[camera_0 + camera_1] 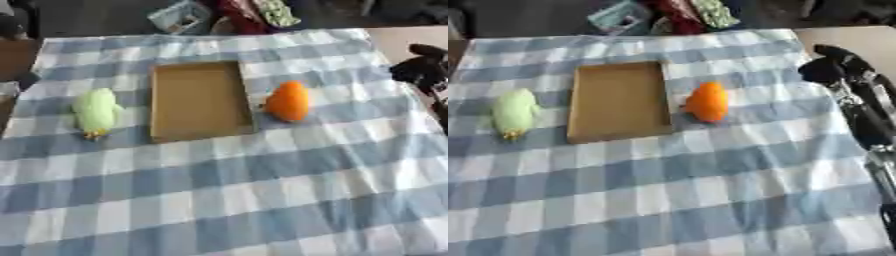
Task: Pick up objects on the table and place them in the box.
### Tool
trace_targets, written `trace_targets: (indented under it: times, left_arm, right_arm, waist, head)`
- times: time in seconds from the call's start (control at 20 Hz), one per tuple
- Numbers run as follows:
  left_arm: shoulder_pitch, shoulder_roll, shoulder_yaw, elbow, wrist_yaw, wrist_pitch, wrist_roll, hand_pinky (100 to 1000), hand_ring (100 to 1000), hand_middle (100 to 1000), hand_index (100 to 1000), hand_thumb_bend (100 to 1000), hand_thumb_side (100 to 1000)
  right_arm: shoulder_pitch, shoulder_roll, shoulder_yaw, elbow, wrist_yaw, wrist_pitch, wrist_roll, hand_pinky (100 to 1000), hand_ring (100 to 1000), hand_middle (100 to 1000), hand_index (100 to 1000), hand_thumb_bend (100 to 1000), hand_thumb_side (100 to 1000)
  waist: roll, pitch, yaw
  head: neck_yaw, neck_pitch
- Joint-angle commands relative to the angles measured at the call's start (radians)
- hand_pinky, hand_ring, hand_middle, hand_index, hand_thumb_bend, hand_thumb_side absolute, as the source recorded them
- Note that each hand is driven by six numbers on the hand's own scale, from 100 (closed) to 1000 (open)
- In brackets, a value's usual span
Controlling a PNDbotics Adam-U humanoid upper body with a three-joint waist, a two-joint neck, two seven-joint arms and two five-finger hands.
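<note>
A shallow brown cardboard box lies open and empty on the middle of the checked cloth. Just right of it stands an orange rounded object, close to the box's right wall. On the other side, a pale green plush toy with a small yellow tip lies a short way from the box. My right hand comes in from the right edge and hovers over the cloth, well to the right of the orange object, with nothing seen in it. My left hand just shows at the left edge.
The blue and white checked cloth covers the table to the near edge. Beyond the far edge lie a pale packet and some red and green items. Bare tabletop shows at the far right.
</note>
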Motion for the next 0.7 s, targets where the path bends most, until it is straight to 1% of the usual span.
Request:
trace_targets:
  times: [0.05, 0.3, 0.5, 0.7]
  left_arm:
    - [-0.038, 0.048, -0.012, 0.038, -0.039, -0.03, 0.0, 786, 680, 674, 841, 495, 298]
    - [-0.072, 0.045, -0.042, 0.093, -0.1, -0.08, 0.004, 784, 683, 673, 845, 527, 294]
    - [-0.087, 0.04, -0.068, 0.114, -0.16, -0.122, 0.006, 784, 690, 680, 850, 554, 294]
    - [-0.095, 0.025, -0.09, 0.138, -0.226, -0.153, 0.011, 784, 695, 686, 854, 566, 314]
  right_arm:
    - [-0.017, -0.015, -0.002, -0.007, -0.009, -0.002, 0.007, 818, 781, 666, 884, 100, 665]
    - [-0.021, -0.014, 0.003, -0.006, -0.01, -0.002, 0.012, 818, 782, 665, 884, 100, 666]
    - [-0.023, -0.013, 0.006, -0.006, -0.012, -0.001, 0.016, 818, 782, 665, 884, 100, 666]
    - [-0.024, -0.013, 0.008, -0.005, -0.013, -0.002, 0.018, 819, 782, 665, 885, 100, 667]
  waist:
    - [0.002, -0.021, -0.005]
    - [0.004, -0.021, -0.015]
    - [0.005, -0.02, -0.023]
    - [0.004, -0.019, -0.03]
  head:
    - [0.008, -0.002]
    - [0.014, 0.0]
    - [0.018, 0.001]
    - [0.023, 0.002]
